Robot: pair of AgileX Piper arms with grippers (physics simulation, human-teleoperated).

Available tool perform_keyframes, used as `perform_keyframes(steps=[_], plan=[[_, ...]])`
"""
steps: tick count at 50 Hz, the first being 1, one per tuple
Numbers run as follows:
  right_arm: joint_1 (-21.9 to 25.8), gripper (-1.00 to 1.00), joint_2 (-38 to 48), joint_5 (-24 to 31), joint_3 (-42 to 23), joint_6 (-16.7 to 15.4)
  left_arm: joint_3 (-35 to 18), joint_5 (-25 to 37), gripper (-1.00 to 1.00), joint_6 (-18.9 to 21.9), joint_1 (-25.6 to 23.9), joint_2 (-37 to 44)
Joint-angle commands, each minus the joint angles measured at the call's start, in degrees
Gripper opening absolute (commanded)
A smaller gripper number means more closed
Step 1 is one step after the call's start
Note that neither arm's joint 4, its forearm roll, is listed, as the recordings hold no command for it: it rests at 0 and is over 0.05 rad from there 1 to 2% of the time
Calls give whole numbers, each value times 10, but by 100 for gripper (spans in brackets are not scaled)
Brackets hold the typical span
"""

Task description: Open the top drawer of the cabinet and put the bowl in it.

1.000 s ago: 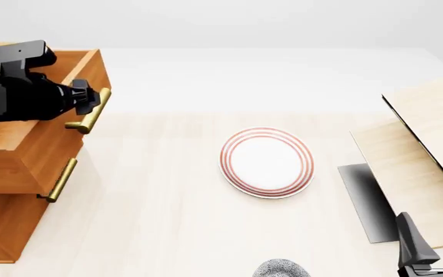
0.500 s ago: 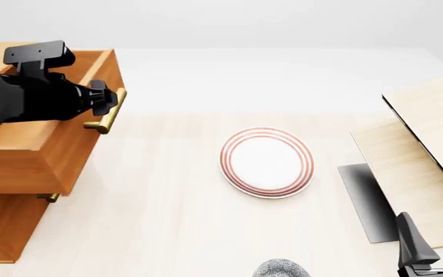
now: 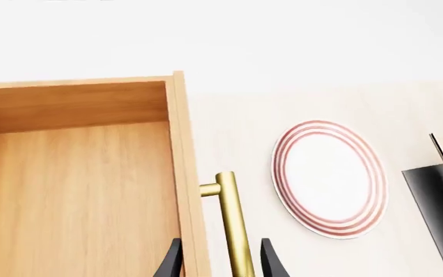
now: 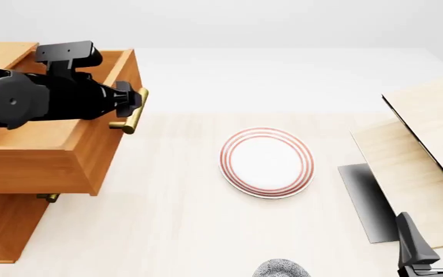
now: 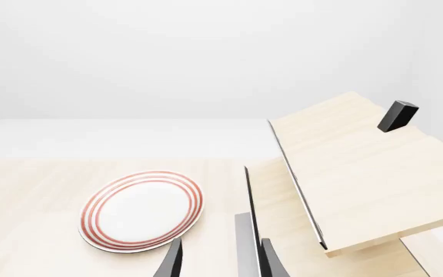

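My left gripper pinching the top drawer handle, bowl far off near my spread right gripper

Front view: fixed, high, behind the arms, facing forward and down over the tabletop; takes in the cabinet at left, the plate at centre, the pale wood structure at right

Left wrist view: close above the top drawer, looking along the left hand into the drawer's inside, the plate beyond

Right wrist view: low over the tabletop, near the pale wood structure, facing across toward the plate

Shared by all three views: the plate
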Motion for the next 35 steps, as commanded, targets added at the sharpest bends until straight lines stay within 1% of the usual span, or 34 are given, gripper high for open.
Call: perform_keyframes(steps=[1, 20, 25, 28, 30, 35], plan=[[0, 100, 0, 0, 0, 0, 17, -14, 100, 23, -28, 44], [0, 100, 0, 0, 0, 0, 5, -2, 100, 28, -34, 39], [0, 100, 0, 0, 0, 0, -11, 14, 100, 21, -33, 34], [0, 100, 0, 0, 0, 0, -24, 28, 100, 30, -28, 30], [0, 100, 0, 0, 0, 0, -32, 38, 100, 44, -20, 29], [0, 100, 0, 0, 0, 0, -47, 50, 100, 43, -23, 25]])
